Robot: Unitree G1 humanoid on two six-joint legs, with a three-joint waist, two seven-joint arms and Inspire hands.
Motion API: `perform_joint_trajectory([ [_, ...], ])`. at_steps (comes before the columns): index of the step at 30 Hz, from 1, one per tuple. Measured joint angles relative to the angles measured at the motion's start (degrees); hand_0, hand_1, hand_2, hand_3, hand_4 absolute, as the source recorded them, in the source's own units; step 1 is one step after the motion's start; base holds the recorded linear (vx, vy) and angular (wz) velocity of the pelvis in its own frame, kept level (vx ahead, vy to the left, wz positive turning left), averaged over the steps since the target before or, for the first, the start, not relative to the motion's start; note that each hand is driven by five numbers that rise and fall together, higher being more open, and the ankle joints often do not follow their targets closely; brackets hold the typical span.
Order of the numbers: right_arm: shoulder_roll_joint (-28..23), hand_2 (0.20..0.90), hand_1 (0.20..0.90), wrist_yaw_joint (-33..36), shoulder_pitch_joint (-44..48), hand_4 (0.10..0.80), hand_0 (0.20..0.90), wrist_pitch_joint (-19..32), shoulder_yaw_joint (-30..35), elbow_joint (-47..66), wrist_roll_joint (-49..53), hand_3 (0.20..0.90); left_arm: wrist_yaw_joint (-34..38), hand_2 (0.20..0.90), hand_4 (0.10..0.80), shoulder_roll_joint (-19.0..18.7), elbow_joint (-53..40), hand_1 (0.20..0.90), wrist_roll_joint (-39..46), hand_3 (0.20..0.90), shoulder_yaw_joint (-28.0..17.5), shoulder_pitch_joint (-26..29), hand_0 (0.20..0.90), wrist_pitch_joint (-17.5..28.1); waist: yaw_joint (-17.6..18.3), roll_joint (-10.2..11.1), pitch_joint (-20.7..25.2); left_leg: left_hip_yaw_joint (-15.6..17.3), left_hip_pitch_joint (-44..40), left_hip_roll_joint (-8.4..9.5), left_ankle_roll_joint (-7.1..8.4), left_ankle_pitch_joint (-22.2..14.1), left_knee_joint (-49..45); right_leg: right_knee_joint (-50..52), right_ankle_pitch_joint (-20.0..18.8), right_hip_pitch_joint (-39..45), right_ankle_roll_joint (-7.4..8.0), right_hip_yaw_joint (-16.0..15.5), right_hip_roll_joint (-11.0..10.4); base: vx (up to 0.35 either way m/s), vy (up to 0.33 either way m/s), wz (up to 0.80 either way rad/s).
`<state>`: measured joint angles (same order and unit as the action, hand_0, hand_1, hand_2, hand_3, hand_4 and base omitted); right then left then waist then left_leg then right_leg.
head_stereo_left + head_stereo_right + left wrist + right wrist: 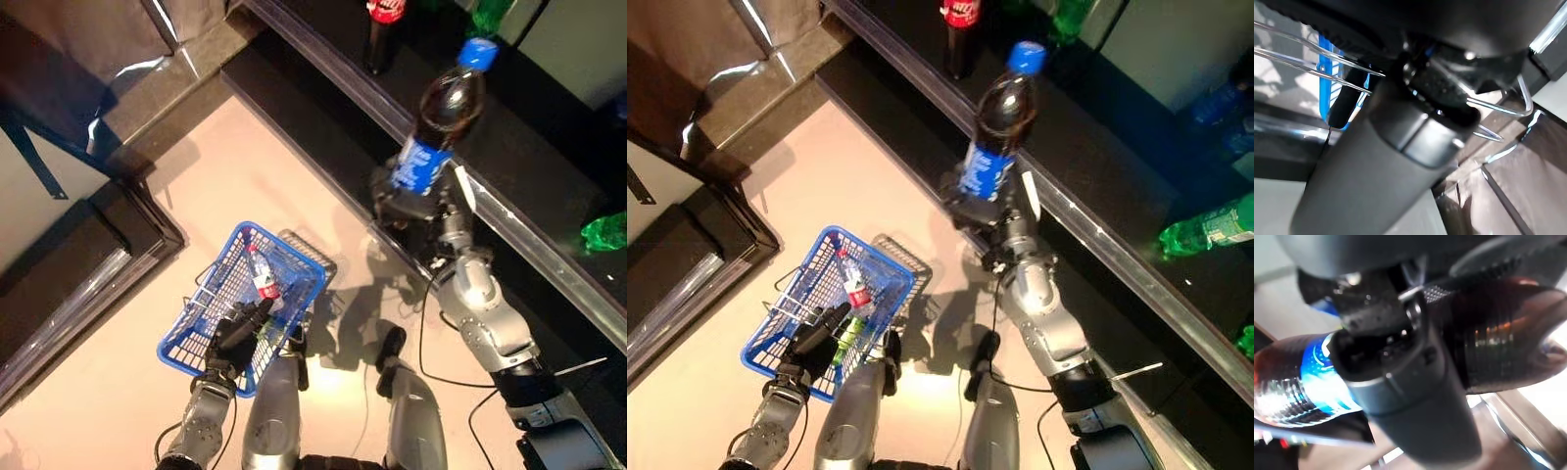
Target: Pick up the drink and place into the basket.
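The dark cola bottle point(1498, 333), pressed close in the right wrist view, is being gripped by the right hand point(416, 201), whose fingers and thumb are being curled round the blue-labelled lower part. In the head views the bottle is being held upright in the air, its blue cap point(479, 52) uppermost, in front of the long dark counter point(549, 147) and clear of its metal edge.

The blue basket point(201, 318) is being carried low at the robot's left, over the pale floor point(245, 176); it is well apart from the raised bottle. Its wire handle point(1508, 105) is being clasped by the left hand point(235, 333), with the fingers being wrapped round the wire. A small clear bottle with a red label point(263, 279) is being carried inside the basket, lying tilted against the far wall.

On the counter, a red-labelled cola bottle point(384, 24) is being left standing upright, and a green bottle point(1205, 230) is being left standing upright further along.
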<state>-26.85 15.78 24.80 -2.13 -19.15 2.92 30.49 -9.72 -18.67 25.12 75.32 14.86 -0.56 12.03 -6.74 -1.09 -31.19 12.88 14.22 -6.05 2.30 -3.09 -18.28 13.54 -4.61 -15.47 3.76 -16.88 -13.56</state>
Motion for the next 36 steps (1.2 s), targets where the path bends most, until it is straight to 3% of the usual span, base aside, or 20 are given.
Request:
perform_joint_trajectory([
  [21,2.6,0.300,0.300,6.9,-1.3,0.100,0.300,-3.7,-9.6,-0.5,2.3,0.200,0.0,0.300,0.100,-5.1,-17.8,0.300,-0.7,0.200,3.6,0.4,0.300,-9.0,-4.7,0.4,0.1,-5.2,-7.2,0.96,1.03,2.2,7.3,-3.9,2.1,9.3,1.07,-5.0,0.4,0.033,-0.014,0.13],
  [36,9.7,0.300,0.300,11.7,1.6,0.100,0.300,-6.0,-14.5,-14.9,4.1,0.200,-5.0,0.300,0.100,-9.4,-19.9,0.300,-0.7,0.200,5.1,2.0,0.300,-14.4,-8.7,0.3,0.1,-8.6,-6.9,2.43,1.02,2.6,7.3,-2.2,3.8,10.5,1.88,-7.8,-1.3,0.020,0.006,0.11],
])
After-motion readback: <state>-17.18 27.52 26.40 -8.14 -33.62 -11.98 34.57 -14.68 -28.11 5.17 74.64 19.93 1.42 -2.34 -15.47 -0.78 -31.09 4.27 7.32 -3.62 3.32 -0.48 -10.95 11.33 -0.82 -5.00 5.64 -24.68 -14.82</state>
